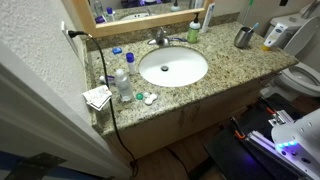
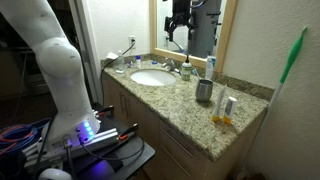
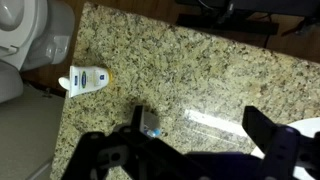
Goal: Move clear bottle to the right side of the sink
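Note:
The clear bottle (image 1: pixel 123 85) stands upright on the granite counter, left of the white oval sink (image 1: pixel 173 67) in this view, among small items. The sink also shows in an exterior view (image 2: pixel 150 77), with its chrome faucet (image 1: pixel 160 38) behind it. My gripper (image 3: pixel 200 140) is open and empty, high above the counter's other end. It looks down on a metal cup (image 3: pixel 148 122) and a white tube (image 3: pixel 88 78). The clear bottle is out of the wrist view, and the sink shows only in part.
A green bottle (image 1: pixel 195 30) and a tall white bottle (image 1: pixel 209 18) stand by the mirror. The metal cup (image 1: pixel 243 37) stands right of the sink. A black cable (image 1: pixel 103 75) crosses the counter's left end. A toilet (image 3: pixel 25 30) sits past the counter's end.

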You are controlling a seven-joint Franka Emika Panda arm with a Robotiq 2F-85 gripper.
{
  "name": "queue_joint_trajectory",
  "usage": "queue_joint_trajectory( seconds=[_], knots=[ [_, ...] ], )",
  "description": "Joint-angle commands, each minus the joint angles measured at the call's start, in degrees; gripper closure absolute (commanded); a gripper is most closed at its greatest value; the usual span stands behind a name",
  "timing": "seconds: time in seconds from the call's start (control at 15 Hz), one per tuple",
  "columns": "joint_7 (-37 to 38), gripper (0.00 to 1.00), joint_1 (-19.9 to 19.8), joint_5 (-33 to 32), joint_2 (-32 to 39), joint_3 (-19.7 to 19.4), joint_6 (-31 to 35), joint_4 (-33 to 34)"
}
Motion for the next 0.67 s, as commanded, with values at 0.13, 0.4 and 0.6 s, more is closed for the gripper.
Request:
queue_joint_trajectory(
  seconds=[0.13,0.4,0.6],
  knots=[
    [-3.1,0.0,2.2,-0.1,0.1,2.3,2.2,0.4],
    [-1.6,0.0,8.7,0.2,-1.2,10.3,1.8,1.5],
    [-3.2,0.0,13.5,0.3,-1.5,15.1,2.6,1.6]
  ],
)
